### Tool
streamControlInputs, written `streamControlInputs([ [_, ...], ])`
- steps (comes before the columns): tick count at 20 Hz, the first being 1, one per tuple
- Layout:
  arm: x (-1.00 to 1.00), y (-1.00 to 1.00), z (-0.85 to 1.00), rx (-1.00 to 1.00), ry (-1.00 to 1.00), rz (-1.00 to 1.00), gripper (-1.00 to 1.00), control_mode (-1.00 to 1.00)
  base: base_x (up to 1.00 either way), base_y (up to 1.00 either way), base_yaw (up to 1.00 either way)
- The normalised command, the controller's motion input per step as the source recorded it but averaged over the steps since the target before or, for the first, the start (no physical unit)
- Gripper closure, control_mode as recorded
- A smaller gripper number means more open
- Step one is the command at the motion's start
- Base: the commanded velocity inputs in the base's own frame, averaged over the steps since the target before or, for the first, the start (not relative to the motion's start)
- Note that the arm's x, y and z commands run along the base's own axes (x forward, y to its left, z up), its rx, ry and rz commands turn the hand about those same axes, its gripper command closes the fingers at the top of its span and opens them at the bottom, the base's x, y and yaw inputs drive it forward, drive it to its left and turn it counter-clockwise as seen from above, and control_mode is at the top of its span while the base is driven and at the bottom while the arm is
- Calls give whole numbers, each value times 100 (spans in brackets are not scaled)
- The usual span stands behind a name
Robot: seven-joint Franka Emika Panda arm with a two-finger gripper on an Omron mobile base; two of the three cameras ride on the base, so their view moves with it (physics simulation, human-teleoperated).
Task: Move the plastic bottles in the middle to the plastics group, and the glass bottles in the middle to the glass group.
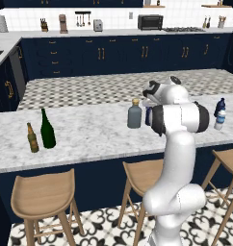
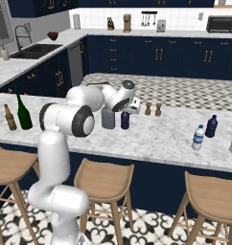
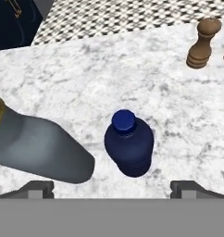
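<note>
Fingers (image 3: 112, 187) apart, nothing held, hovering over the navy bottle (image 3: 129, 144) standing upright on the desk (image 3: 178, 102). Grey glass bottle (image 3: 40, 148) just beside it at 9 o'clock; pepper mill (image 3: 202, 42) at 1 o'clock.

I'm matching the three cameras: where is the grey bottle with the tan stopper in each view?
Left base view: grey bottle centre, left of the arm.
Right base view: centre-left, behind the arm.
Hand view: lower left, looming large.
Shared landmark: navy bottle beside it.

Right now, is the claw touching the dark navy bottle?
Apart. In the hand view the navy bottle stands between the claw's two wide-spread fingertips, with bare marble counter showing on either side of it.
</note>
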Motion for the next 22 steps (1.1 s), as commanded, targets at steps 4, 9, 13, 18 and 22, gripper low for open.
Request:
streamControlInputs([
  [4, 34, -1, -23, 0, 3, 0, -100, -100, 0, 0, 0],
  [9, 32, -8, -17, 0, 0, 0, -100, -100, 0, 0, 0],
  [13, 26, 0, -17, 0, 0, 0, -100, -100, 0, 0, 0],
  [18, 13, 0, -19, 0, 0, 0, -100, -100, 0, 0, 0],
  [22, 10, 0, -19, 0, 0, 0, -100, -100, 0, 0, 0],
])
